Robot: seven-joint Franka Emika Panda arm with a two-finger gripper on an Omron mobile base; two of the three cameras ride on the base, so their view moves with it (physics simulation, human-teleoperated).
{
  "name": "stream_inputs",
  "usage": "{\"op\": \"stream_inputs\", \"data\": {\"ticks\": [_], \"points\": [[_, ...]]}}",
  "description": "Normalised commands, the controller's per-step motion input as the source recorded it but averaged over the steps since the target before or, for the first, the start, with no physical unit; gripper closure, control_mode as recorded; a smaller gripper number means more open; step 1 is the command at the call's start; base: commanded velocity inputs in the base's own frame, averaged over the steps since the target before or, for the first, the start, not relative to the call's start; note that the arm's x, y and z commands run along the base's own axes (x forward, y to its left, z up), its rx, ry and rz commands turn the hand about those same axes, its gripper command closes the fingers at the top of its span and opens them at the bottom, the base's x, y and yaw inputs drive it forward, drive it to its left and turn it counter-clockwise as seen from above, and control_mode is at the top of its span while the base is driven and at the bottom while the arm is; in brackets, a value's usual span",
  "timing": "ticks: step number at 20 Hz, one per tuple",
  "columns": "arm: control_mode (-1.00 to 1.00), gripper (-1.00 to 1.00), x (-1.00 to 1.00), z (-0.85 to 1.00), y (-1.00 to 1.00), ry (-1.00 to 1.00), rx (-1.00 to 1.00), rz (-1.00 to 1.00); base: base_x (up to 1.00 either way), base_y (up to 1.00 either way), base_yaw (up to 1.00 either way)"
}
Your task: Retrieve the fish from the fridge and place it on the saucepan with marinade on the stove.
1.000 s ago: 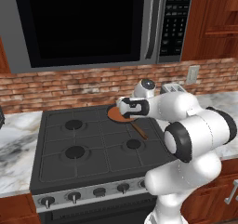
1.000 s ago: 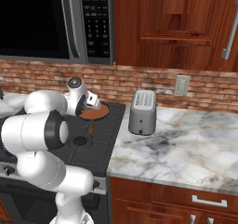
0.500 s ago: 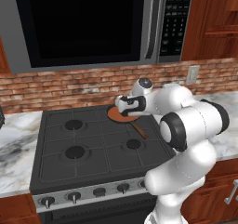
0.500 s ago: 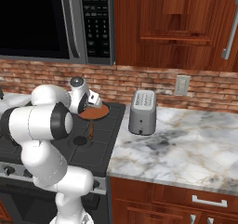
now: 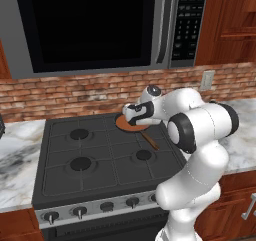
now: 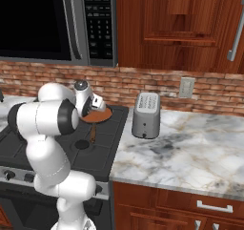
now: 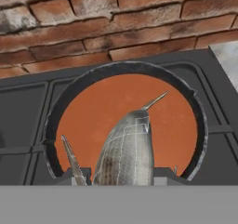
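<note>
In the hand view the fish [image 7: 128, 148], slim and silvery-grey, sticks out from between my fingers with its pointed end forward. My gripper [image 7: 124, 175] is shut on it, just above the saucepan [image 7: 125, 69], whose round inside is covered by the reddish-brown marinade [image 7: 111, 107]. The left base view shows the gripper [image 5: 131, 114] hanging over the saucepan [image 5: 132, 126] on the back right burner of the stove [image 5: 95, 155]. From the right base view the gripper [image 6: 97, 102] sits above the saucepan [image 6: 99, 115]. The fridge is out of view.
The pan's thin brown handle [image 5: 150, 139] points toward the stove's front. A silver toaster [image 6: 146, 115] stands on the marble counter [image 6: 190, 152] right of the stove. A brick wall [image 5: 75, 92] and a microwave [image 5: 90, 25] close off the back.
The arm's elbow has swung slightly left and up, and the gripper has edged a little left over the pan, still holding the fish.
</note>
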Motion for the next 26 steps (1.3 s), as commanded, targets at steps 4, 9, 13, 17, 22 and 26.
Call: {"op": "stream_inputs", "data": {"ticks": [4,9,13,17,22,26], "points": [[-1.0,1.0,0.2,-0.14,0.01,0.0,0.0,0.0,0.0,0.0,0.0],[-1.0,1.0,0.17,-0.12,0.02,0.0,0.0,0.0,0.0,0.0,0.0],[-1.0,1.0,0.12,-0.09,0.01,0.0,0.0,0.0,0.0,0.0,0.0],[-1.0,1.0,0.02,-0.01,0.0,0.0,0.0,0.0,0.0,0.0,0.0],[-1.0,1.0,0.02,-0.03,0.0,0.0,0.0,0.0,0.0,0.0,0.0],[-1.0,1.0,0.06,-0.07,0.0,0.0,0.0,0.0,0.0,0.0,0.0]]}}
